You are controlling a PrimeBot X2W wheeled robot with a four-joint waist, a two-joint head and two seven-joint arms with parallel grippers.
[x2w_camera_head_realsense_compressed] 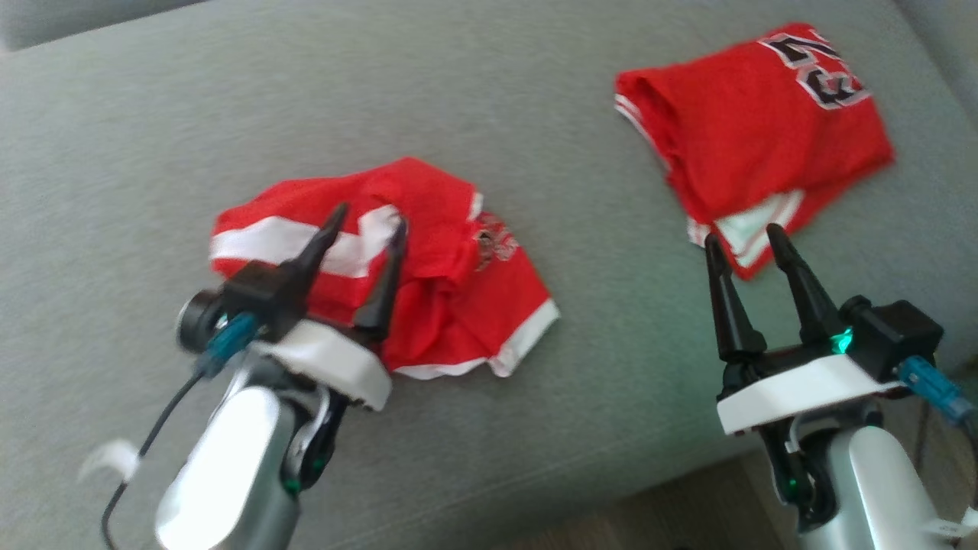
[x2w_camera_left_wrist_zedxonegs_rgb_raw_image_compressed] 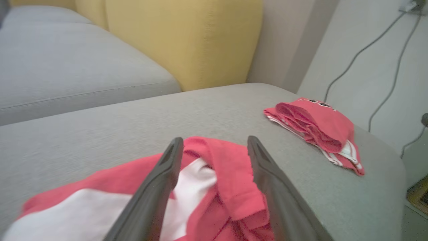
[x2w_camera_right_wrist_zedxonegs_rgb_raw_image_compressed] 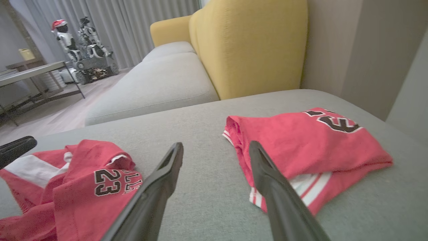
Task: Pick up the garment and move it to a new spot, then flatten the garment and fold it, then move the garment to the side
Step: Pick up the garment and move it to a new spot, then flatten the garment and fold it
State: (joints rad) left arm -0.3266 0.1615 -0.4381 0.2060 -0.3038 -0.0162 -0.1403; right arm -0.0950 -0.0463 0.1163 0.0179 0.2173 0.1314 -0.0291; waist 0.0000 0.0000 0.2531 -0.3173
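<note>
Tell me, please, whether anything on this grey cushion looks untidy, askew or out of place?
The red garment beneath the open left gripper lies crumpled in a bunched heap, its white band twisted. The folded red jersey to its right lies neat. Nothing looks spilled or torn.

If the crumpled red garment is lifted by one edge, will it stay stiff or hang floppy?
Probably floppy: the crumpled red garment lies in soft bunched folds, so it should drape. It looks thin, so likely light. Pinching one layer may let the others unfold.

red garment [x2w_camera_head_realsense_compressed: 458, 298] w/ white stripes + a "23" lies all crumpled on the grey cushion [x2w_camera_head_realsense_compressed: 229, 114], 2nd red jersey [x2w_camera_head_realsense_compressed: 749, 130] sits folded well apart to the right.
</note>
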